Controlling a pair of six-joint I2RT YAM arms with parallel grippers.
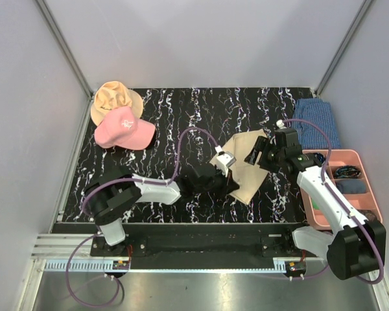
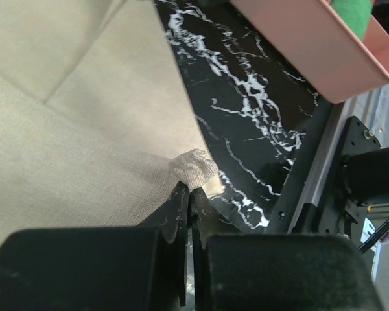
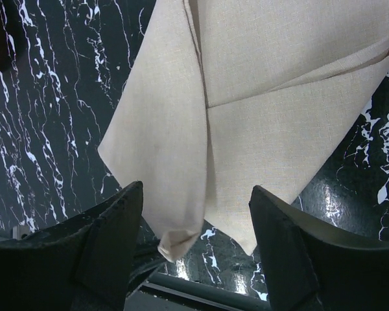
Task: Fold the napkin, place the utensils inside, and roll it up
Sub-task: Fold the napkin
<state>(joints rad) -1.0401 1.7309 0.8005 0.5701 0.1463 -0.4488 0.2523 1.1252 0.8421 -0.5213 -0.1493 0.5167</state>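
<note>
The beige napkin (image 1: 245,170) lies partly folded on the black marbled table, right of centre. My left gripper (image 1: 225,162) is at its left edge, and in the left wrist view the gripper (image 2: 192,189) is shut on a bunched corner of the napkin (image 2: 84,123). My right gripper (image 1: 255,155) hovers over the cloth's right side. In the right wrist view it (image 3: 196,191) stands open, with the napkin (image 3: 259,97) spread below and a folded tip between the two fingers, touching neither. I cannot make out the utensils in any view.
A pink tray (image 1: 337,153) with dark items stands at the right edge, and its wall (image 2: 292,39) shows in the left wrist view. A blue checked cloth (image 1: 316,122) lies behind it. A tan floppy hat (image 1: 113,97) and a pink cap (image 1: 124,128) sit at the back left.
</note>
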